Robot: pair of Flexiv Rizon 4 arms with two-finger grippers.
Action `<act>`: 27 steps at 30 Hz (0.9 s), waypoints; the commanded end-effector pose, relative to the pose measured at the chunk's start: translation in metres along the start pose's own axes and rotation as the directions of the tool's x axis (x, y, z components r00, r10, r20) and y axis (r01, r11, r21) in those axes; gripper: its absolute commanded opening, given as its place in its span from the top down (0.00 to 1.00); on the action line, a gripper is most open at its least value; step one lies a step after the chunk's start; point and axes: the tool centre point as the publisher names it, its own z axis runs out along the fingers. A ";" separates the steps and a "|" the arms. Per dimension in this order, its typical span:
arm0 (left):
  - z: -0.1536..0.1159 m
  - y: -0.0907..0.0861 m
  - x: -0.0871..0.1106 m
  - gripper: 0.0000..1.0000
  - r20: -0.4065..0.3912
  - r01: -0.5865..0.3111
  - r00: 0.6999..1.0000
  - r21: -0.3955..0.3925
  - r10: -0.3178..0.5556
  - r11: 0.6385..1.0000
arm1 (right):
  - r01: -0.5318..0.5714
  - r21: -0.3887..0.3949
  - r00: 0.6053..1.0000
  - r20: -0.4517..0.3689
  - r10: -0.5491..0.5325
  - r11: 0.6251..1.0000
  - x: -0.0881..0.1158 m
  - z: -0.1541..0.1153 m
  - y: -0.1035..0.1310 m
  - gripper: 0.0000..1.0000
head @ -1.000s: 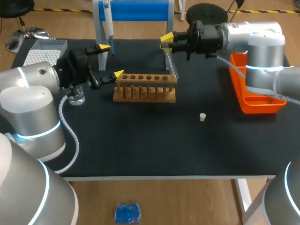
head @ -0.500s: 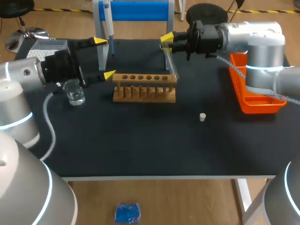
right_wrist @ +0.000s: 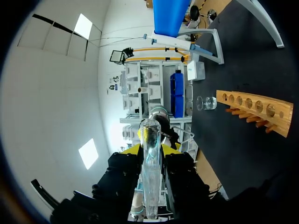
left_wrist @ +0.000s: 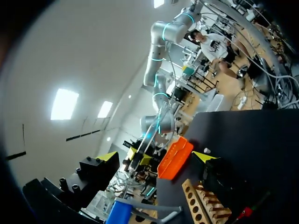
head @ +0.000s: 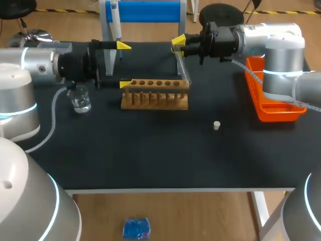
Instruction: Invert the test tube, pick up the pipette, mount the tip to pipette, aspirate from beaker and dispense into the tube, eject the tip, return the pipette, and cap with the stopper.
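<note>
Pinching the test tube point(head: 183, 69) between its two yellow tips, the right gripper point(head: 178, 44) hangs over the far side of the table point(head: 150, 150), above the right end of the wooden rack point(head: 154, 94); the glass tube slants down from the fingers toward that end of the rack, and whether its lower end touches the wood cannot be told; in the right wrist view the tube point(right_wrist: 152, 182) runs straight between the fingers of that gripper point(right_wrist: 152, 148), clamped from both sides, with the rack point(right_wrist: 256, 109) and the beaker point(right_wrist: 206, 102) out ahead on the dark tabletop; the left gripper point(head: 124, 64) comes in from the left with its jaws spread wide, one tip by the post of the blue stand point(head: 150, 11), the other just at the rack's left end; the pipette point(head: 116, 25) hangs on that stand; the beaker point(head: 80, 102) stands beside the left arm, to the left of the rack; the small pale stopper point(head: 216, 125) lies in front and to the right of the rack, well apart from it; an orange tray point(head: 273, 111) sits at the table's right edge; the left wrist view shows its own gripper point(left_wrist: 156, 156) open, the rack point(left_wrist: 205, 210) just beneath it, and the tray point(left_wrist: 175, 157) and stopper point(left_wrist: 207, 150) beyond.
</note>
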 end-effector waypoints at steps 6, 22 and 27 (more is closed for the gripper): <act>0.013 -0.017 0.006 0.00 -0.057 -0.295 0.955 -0.320 0.292 0.901 | 0.001 0.002 1.000 0.001 -0.001 1.000 0.000 -0.001 0.001 1.00; 0.033 -0.016 -0.007 0.00 -0.025 -0.361 0.930 -0.249 0.367 0.899 | 0.001 0.002 1.000 0.001 -0.001 1.000 0.000 -0.001 0.001 1.00; 0.043 -0.019 -0.010 0.00 -0.043 -0.390 0.920 -0.202 0.389 0.899 | 0.001 0.002 1.000 0.001 -0.001 1.000 0.000 -0.001 0.001 1.00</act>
